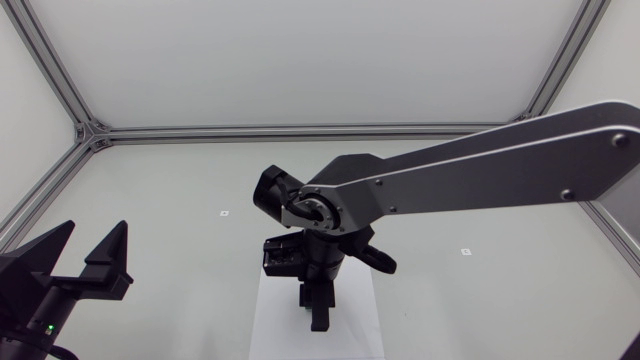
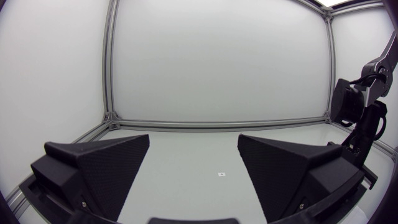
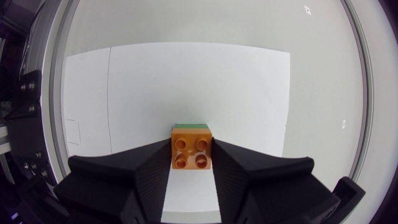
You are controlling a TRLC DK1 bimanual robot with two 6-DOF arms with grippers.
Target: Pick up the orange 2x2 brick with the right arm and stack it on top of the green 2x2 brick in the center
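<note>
Right gripper (image 3: 191,149) clamped the orange plastic 2x2 brick (image 3: 191,153) directly over the green plastic 2x2 brick (image 3: 191,126) (only its edge showed), so seating and release looked left to do.

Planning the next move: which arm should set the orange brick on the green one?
Right. The right end effector grips the orange brick over the green brick; the left end effector sits open, far aside.

From here I count one orange brick (image 3: 191,152) and one green brick (image 3: 191,126), both over the single white sheet (image 3: 186,81), two small marks (image 1: 225,213) on the worktop (image 1: 170,190) off that sheet, and two arms, my left arm (image 1: 35,295) and right arm (image 1: 480,180), each with two black fingers (image 3: 118,177).
</note>
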